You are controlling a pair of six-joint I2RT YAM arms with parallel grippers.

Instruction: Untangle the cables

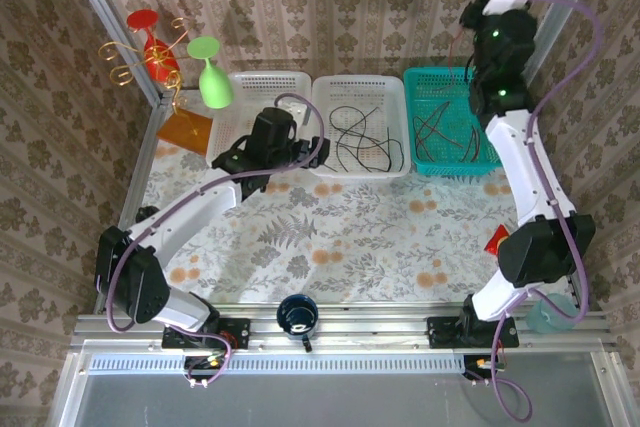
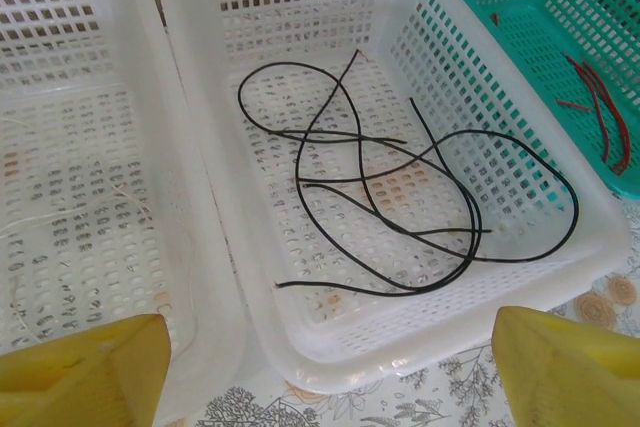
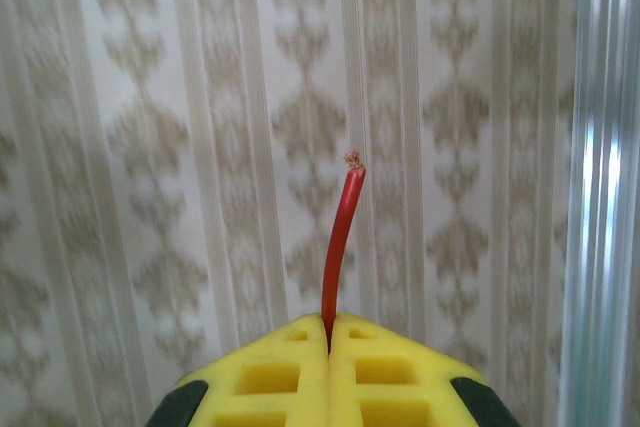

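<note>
Several black cables lie looped over one another in the middle white basket. My left gripper hovers open at that basket's near rim, its yellow fingers far apart with nothing between them. Several red cables lie in the teal basket. High above the teal basket, my right arm is raised. My right gripper is shut on one red cable, whose short bare-tipped end sticks out past the fingers towards the wallpaper.
A white basket with a few thin white cables in it stands left of the middle one. A red glass, a green glass and a gold wire stand are at the back left. A dark mug sits at the near edge.
</note>
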